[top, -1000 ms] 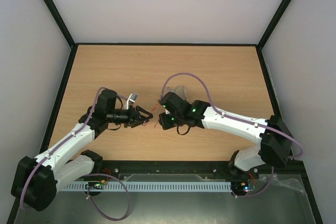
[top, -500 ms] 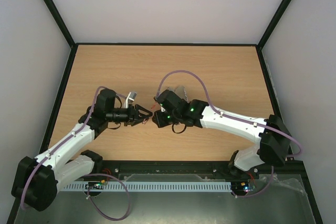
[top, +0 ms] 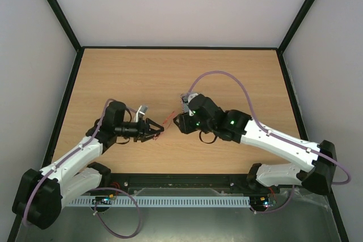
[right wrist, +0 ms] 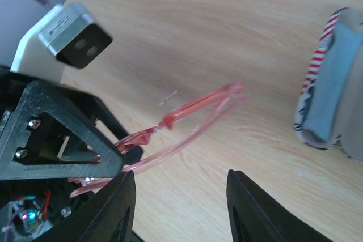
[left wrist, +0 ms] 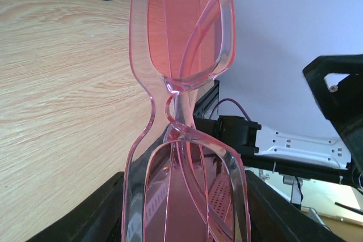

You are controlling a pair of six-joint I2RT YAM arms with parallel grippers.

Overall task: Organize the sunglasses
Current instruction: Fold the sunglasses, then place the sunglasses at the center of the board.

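The left claw pinches one end of the sunglasses and holds them over the worktop. The right claw is spread near their free end and grips nothing.

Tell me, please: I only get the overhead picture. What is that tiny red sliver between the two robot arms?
Observer: The left wrist view shows sunglasses with a translucent red-orange frame and red-tinted lenses.
Operator: Is anything holding them?
Observer: Yes. The left gripper clamps one lens end, and the other end sticks out free.
Operator: And the other claw?
Observer: Its own camera shows the right gripper open, holding nothing.
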